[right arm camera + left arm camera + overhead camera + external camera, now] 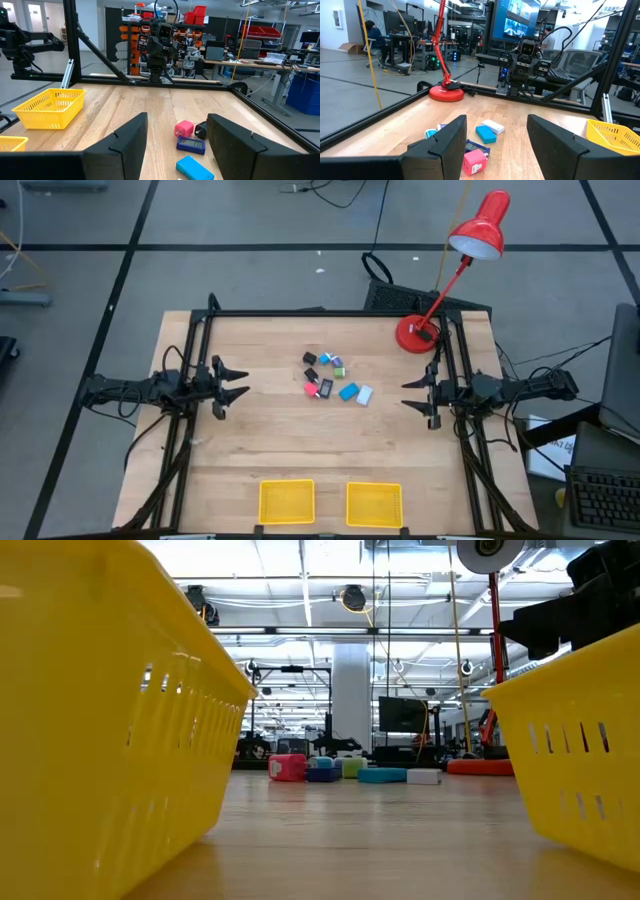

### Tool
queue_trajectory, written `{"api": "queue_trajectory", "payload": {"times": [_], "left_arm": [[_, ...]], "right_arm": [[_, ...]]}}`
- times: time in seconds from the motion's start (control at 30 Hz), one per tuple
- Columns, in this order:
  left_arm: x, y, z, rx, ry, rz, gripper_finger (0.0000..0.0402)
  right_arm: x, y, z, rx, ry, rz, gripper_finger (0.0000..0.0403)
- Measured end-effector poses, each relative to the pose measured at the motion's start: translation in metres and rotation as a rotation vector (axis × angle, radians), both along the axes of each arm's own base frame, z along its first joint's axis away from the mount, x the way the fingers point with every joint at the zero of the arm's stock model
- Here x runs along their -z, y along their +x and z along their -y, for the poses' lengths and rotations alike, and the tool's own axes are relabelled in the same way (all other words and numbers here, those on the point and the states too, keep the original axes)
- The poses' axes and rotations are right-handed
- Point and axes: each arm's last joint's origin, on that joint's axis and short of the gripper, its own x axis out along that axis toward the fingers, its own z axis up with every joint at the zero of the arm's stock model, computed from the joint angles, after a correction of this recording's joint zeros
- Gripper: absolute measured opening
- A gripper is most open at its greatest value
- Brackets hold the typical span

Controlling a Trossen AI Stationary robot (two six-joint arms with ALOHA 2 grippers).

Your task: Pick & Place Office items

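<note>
A cluster of small office items (337, 376) lies on the wooden table's middle: black, pink-red, teal, green, light blue and white pieces. In the low view they sit in a row (345, 770). The left wrist view shows a pink block (474, 161), a teal block (485, 134) and a white one (493, 126). The right wrist view shows a pink block (183, 129), a black piece (201, 131) and a blue block (194, 168). My left gripper (236, 381) is open at the table's left side. My right gripper (410, 393) is open at the right side. Both hang clear of the items.
Two yellow trays (286, 502) (374, 505) sit at the table's near edge. A red desk lamp (418, 332) stands at the far right corner, its head (480, 227) beyond the table. A black frame (320, 312) borders the table. People sit at desks in the room behind.
</note>
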Motion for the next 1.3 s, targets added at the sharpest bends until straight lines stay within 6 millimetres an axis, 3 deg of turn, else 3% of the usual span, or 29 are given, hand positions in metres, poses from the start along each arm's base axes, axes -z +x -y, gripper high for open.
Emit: {"api": "queue_trajectory", "payload": {"times": [0.67,0.93,1.3], "left_arm": [[0.0,0.0,0.0,0.0,0.0,0.0,0.0212],[0.0,0.0,0.0,0.0,0.0,0.0,0.0212],[0.0,0.0,0.0,0.0,0.0,0.0,0.0212]], "right_arm": [[0.0001,0.0,0.0,0.0,0.004,0.0,0.0194],[-0.0003,0.0,-0.0002,-0.018,0.332,0.011,0.0194],[-0.0034,0.0002,0.0007,0.002,0.44,0.051,0.0196]]}}
